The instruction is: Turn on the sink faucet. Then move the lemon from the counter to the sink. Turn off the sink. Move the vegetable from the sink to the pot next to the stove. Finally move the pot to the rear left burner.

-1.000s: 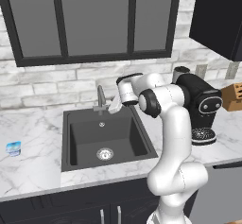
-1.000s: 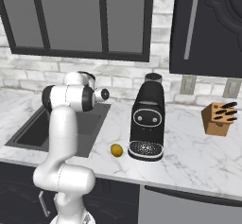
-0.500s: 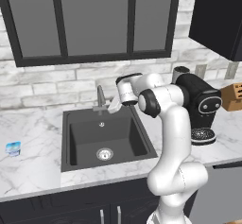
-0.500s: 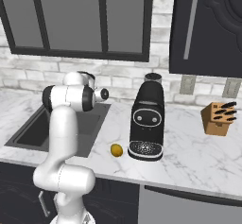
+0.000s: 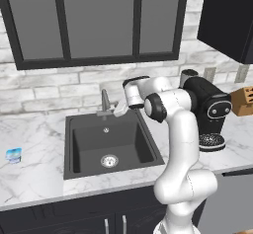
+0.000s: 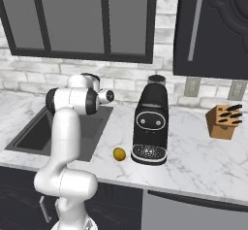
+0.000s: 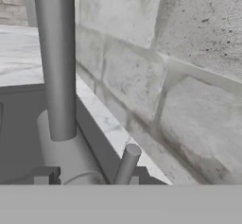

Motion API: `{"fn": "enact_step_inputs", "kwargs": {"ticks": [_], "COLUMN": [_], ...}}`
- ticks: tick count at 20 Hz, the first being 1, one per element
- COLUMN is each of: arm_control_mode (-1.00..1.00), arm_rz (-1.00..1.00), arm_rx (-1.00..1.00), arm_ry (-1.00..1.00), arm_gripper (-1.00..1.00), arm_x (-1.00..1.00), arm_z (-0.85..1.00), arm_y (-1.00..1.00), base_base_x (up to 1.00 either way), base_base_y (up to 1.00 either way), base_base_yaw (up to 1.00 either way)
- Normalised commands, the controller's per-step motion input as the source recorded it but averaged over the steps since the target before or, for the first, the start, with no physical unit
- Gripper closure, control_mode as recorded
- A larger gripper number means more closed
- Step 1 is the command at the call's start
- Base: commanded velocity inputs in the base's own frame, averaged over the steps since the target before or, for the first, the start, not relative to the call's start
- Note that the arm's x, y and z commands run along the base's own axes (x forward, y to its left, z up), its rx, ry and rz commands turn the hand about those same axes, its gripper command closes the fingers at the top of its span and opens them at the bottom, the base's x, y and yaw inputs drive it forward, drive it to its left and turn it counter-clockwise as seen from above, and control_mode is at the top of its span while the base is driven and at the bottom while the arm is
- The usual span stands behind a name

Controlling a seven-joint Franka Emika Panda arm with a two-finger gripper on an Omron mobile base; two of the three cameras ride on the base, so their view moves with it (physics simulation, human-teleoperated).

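The sink faucet (image 5: 105,101) rises behind the dark sink (image 5: 79,144). In the hand view its grey spout (image 7: 56,62) stands close ahead, with the small lever handle (image 7: 126,164) low on the right. My gripper (image 7: 90,179) is at the faucet's foot. One dark fingertip stands toward each side of the rounded base, and the lever is just inside the right one. In the left base view my gripper (image 5: 120,109) sits right of the spout. The lemon (image 6: 119,154) lies on the counter (image 6: 193,161), left of the coffee machine's foot. No water shows.
A black coffee machine (image 6: 151,122) stands right of the sink, and a wooden knife block (image 6: 224,121) stands further right. A small blue-and-white cup (image 5: 14,154) sits on the counter left of the basin. The brick wall is directly behind the faucet.
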Motion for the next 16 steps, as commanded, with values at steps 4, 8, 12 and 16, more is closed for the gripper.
{"fn": "enact_step_inputs", "kwargs": {"ticks": [4, 8, 12, 16], "arm_control_mode": [-1.0, -1.0, -1.0, -1.0], "arm_rz": [-0.11, -0.22, -0.3, -0.26], "arm_rx": [0.02, 0.0, 0.0, 0.0], "arm_ry": [0.0, 0.0, 0.0, 0.0], "arm_gripper": [1.0, 1.0, 1.0, 1.0], "arm_x": [0.09, 0.0, 0.0, 0.11], "arm_z": [0.0, 0.0, 0.0, 0.0], "arm_y": [0.01, 0.01, 0.0, 0.0], "base_base_x": [0.0, 0.0, 0.0, 0.0], "base_base_y": [0.0, 0.0, 0.0, 0.0], "base_base_yaw": [0.0, 0.0, 0.0, 0.0]}}
